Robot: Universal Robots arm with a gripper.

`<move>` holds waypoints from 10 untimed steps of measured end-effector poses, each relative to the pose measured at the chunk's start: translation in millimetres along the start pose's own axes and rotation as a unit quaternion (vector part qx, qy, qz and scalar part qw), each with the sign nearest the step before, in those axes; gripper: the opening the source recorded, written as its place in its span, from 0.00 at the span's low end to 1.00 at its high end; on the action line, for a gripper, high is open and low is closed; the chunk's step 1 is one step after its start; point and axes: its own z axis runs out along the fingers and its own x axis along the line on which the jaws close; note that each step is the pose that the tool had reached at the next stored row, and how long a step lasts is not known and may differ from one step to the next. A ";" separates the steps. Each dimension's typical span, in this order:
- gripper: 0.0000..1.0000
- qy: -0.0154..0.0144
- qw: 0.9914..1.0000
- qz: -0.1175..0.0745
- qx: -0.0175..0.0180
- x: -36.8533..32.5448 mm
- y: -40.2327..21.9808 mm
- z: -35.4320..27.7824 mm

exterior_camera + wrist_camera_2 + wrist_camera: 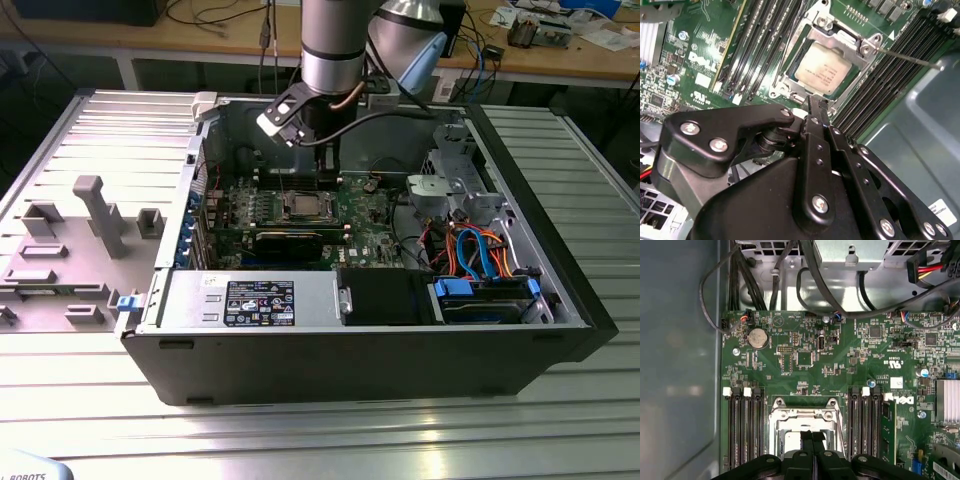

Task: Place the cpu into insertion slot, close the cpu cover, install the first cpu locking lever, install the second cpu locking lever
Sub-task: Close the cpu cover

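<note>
Second wrist view showed the black two-fingered pincer [812, 102] with its fingers pressed flat together and nothing caught between them. The tips hung just short of the near edge of the small square silver-rimmed insertion slot [778, 91], apart from it as far as I could judge.

The small flat grey-topped square cpu [822, 73] already lay inside that slot, straight ahead of the fingertips along the line they pointed. The thin square silvery cpu cover [802, 50] framed the chip; whether it was pressed fully down I could not tell. From the slot's far corner a thin straight metal lever rod [910, 56] ran out over the long black memory slots [765, 45], its long axis leading away from the pincer. It looked unlatched to me.

In the exterior view, the open black computer case [350, 360] lay on the ribbed metal surface [300, 430]. It held the green circuit board [365, 215], a long black expansion card [290, 238] and a bundle of blue and orange cables [480, 250].
</note>
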 end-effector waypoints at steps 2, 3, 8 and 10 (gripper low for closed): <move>0.11 0.000 1.000 -0.001 0.000 0.0 -2.6 1.2; 0.11 0.000 1.000 -0.001 0.000 0.0 -3.4 1.8; 0.11 0.000 1.000 -0.009 0.000 -0.1 -5.1 6.9; 0.11 0.000 1.000 -0.015 0.000 -0.4 -6.4 8.5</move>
